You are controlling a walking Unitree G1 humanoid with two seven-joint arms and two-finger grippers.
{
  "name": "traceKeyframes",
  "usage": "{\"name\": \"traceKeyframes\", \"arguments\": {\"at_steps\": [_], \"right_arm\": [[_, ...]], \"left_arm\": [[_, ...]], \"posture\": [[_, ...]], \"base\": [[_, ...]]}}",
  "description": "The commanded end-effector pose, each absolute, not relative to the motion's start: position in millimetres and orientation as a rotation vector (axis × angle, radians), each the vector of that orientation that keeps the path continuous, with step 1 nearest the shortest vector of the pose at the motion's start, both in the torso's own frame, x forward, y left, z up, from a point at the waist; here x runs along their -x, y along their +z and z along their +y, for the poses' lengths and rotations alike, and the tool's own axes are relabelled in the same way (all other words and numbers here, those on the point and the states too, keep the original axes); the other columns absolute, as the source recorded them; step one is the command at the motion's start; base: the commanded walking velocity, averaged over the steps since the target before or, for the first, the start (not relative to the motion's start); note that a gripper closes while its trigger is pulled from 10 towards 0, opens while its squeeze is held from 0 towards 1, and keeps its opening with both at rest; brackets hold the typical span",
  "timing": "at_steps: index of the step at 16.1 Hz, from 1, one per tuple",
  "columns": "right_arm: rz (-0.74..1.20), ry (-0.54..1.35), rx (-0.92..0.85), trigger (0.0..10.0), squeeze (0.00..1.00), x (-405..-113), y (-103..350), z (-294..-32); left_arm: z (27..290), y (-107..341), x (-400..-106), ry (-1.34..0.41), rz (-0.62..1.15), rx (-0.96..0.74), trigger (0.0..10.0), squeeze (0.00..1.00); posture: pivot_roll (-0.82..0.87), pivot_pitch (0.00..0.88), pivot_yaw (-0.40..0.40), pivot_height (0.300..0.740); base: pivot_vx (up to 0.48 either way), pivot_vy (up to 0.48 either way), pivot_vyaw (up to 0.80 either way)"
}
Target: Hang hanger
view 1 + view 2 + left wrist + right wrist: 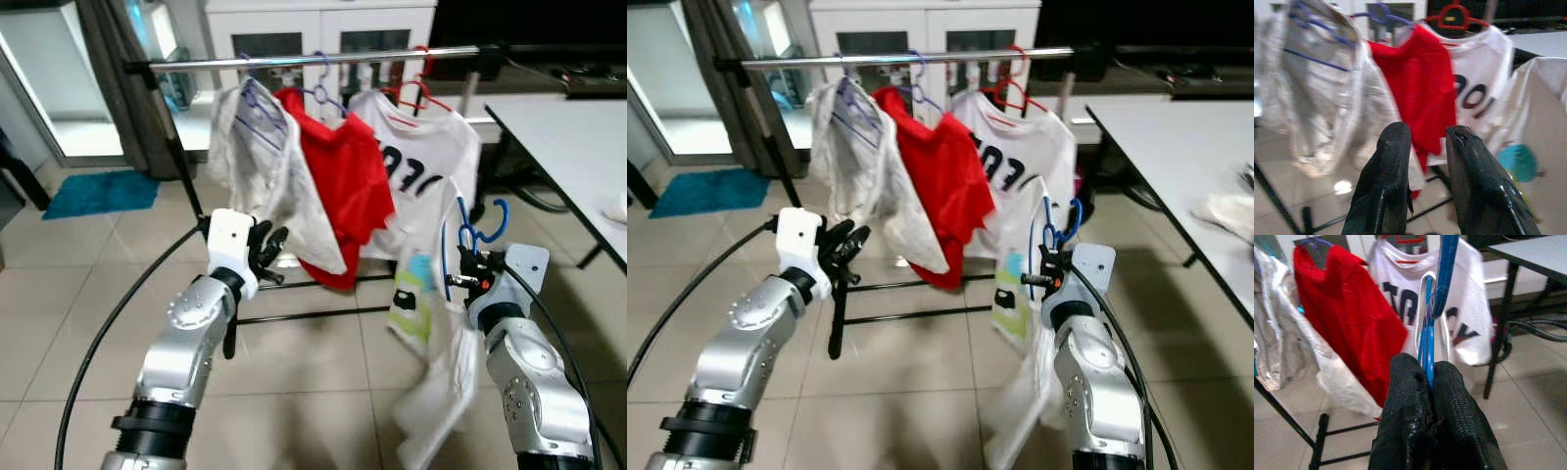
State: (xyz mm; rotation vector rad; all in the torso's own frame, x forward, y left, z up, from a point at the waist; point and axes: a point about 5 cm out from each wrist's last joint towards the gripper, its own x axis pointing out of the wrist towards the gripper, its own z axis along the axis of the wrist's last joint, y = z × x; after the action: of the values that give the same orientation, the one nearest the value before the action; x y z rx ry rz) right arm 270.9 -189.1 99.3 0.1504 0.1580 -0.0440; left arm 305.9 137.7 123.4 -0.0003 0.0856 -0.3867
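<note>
Right gripper [1431, 382] pinches the blue hanger [477, 233] below the rail [313, 60]; left gripper [1427, 147], narrowly parted, faces the red shirt [1418, 88]; bare rail lies rightward.

The room is bright with soft daylight. The strongest light comes from the glass door [54, 83] far left of the rack [313, 59], and the floor [294, 372] near it shines pale. Dark shadows lie on the floor under the rack and under the table [578, 137]. The rail has a thin white glare. The head views are fairly sharp. The wrist views are softer, the black fingers [1386, 186] up close are fairly sharp, and the red shirt [1420, 93] looks smeared.
</note>
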Motion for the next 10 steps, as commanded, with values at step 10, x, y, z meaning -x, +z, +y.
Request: {"name": "traceKeyframes", "arguments": {"at_steps": [10], "right_arm": [[0.124,0.044,-0.075,10.0,0.00,-283.5,108.5,-170.8]], "left_arm": [[147.8,124.7,-315.6,-0.317,0.099,0.008,10.0,0.00]], "posture": [[-0.12,0.000,0.055,0.740]], "base": [[0.131,0.000,0.00]]}}
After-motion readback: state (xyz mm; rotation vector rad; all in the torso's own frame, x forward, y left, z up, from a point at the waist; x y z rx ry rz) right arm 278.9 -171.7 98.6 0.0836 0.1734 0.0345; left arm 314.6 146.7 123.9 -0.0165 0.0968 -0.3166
